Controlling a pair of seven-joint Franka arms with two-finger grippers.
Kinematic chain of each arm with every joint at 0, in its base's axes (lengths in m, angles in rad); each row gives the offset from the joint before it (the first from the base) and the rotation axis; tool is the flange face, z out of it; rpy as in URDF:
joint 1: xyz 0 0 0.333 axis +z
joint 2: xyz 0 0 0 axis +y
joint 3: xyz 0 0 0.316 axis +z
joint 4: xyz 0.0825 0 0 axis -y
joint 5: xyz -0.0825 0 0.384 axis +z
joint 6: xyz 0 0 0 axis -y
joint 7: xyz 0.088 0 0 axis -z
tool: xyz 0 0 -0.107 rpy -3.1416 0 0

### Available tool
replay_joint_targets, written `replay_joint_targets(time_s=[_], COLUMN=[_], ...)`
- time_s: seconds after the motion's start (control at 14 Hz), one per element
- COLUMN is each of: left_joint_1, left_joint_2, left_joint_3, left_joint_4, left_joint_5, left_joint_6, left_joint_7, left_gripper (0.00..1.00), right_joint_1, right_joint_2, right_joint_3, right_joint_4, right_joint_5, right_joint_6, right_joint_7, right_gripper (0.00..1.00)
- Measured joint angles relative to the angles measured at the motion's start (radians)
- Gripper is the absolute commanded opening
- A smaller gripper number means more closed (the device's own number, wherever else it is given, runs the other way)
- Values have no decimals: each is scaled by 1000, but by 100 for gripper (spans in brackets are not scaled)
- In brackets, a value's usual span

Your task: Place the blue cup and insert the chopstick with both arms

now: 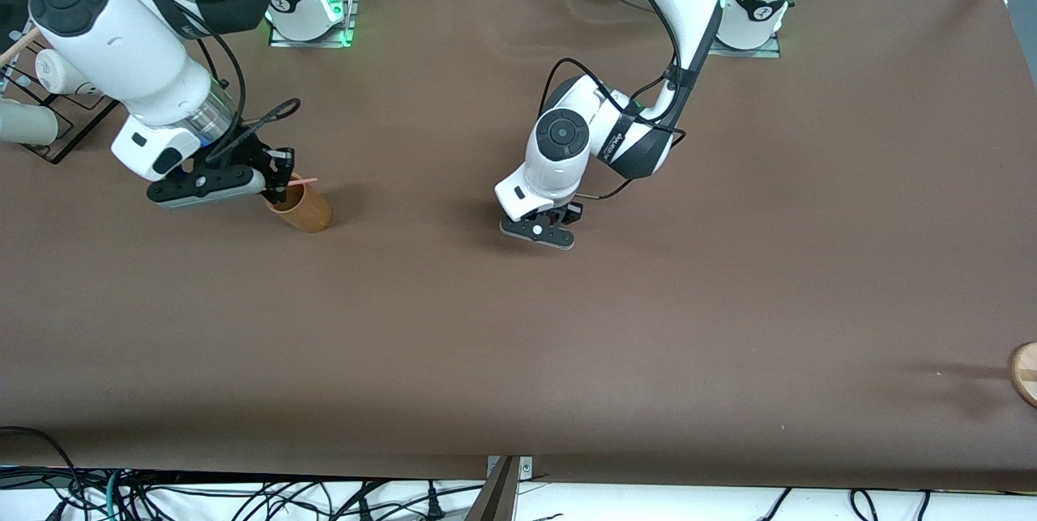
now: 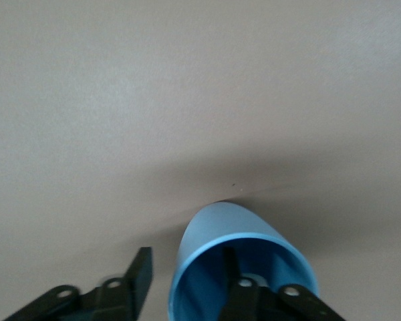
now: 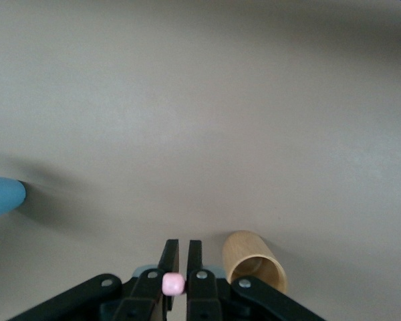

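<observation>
The blue cup [image 2: 230, 231] stands on the brown table [image 1: 729, 262] near its middle; the left hand hides it in the front view. My left gripper [image 1: 541, 231] is low over it and open. One finger [image 2: 228, 267] is inside the cup. The other finger [image 2: 139, 271] is outside, with a gap to the wall. The cup also shows in the right wrist view [image 3: 3, 196]. My right gripper [image 1: 275, 174] is shut on the pale pink chopstick [image 1: 305, 180], whose end shows between the fingers [image 3: 173, 283]. It hovers high above the table.
The tan wooden cup [image 3: 254, 266] stands toward the right arm's end of the table. A black rack with white cups [image 1: 44, 96] sits at that end's edge. A round wooden piece [image 1: 1026, 373] lies at the left arm's end, nearer the front camera.
</observation>
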Motion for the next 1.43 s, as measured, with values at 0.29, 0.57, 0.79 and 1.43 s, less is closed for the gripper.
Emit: replay_joint_targets(time_s=[0.29,0.57,0.79,1.43], left_joint_1=[25,113,235,614], left_joint_2=[-61,-209,-323,-493], left_joint_3=[21,28,34,-9], left_joint_4=[48,65,66,61], left_joint_5=[0,0,0,0], left_joint_6=[-70,-225,-346,-615], left_joint_7=[-6,-7,-7,159], left_gripper=[100,100,100,100], right_joint_1=[1,22,106,336], right_joint_2=[26,81,151,382], right_joint_3=[48,109,122,125], right_joint_4=[3,51,120,321], right_joint_5=[0,0,-7,-244], right_joint_6=[56,112,162,239], right_joint_7=[89,235,375,847], right_gripper=[0,0,0,0])
